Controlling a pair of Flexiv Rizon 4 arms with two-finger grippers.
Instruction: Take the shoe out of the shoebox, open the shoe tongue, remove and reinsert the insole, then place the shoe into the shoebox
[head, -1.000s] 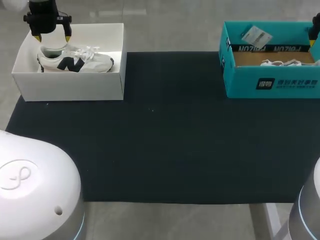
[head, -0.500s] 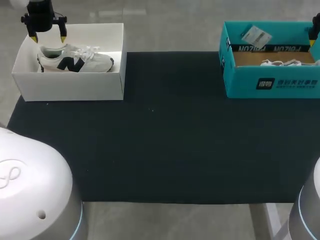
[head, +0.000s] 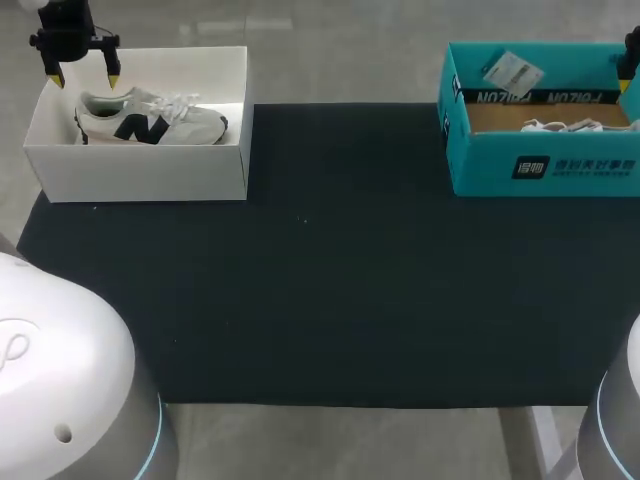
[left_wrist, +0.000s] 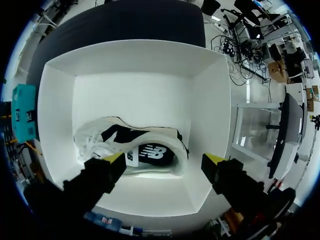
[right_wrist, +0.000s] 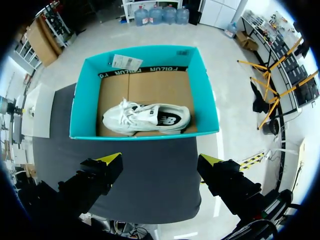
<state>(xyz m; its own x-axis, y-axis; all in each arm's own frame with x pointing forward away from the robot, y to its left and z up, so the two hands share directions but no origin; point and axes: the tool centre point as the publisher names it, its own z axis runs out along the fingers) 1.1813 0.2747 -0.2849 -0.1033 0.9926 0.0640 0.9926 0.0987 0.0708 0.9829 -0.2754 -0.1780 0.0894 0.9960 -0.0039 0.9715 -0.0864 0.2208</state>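
nearest to the camera, at the near edge of the black mat (head: 330, 270), are the rounded white housings of the left arm (head: 50, 370) and the right arm (head: 615, 420). the mat covers the table, and its middle part is bare.

on the far left corner of the mat stands the white shoebox (head: 150, 172), open on top. the shoe (head: 150, 120) is inside it, upright on its sole. it is white with a dark mark on the side, its toe points to the right side of the mat and its heel to the left side. in the left wrist view the dark insole shows through its opening.

on the far right corner of the mat stands the teal shoebox (head: 550, 165) with a brown cardboard floor. a second shoe (head: 565, 126), mostly white, lies in it, and a paper tag (head: 512, 72) leans at its far wall.

the left tool (head: 82, 78) hangs above the far left corner of the white shoebox, over the heel of the shoe. its fingers are wide apart and hold nothing. the right tool (right_wrist: 160, 159) hangs high at the far right side of the mat. in the right wrist view the teal shoebox is ahead of its fingers, which are also wide apart and empty.
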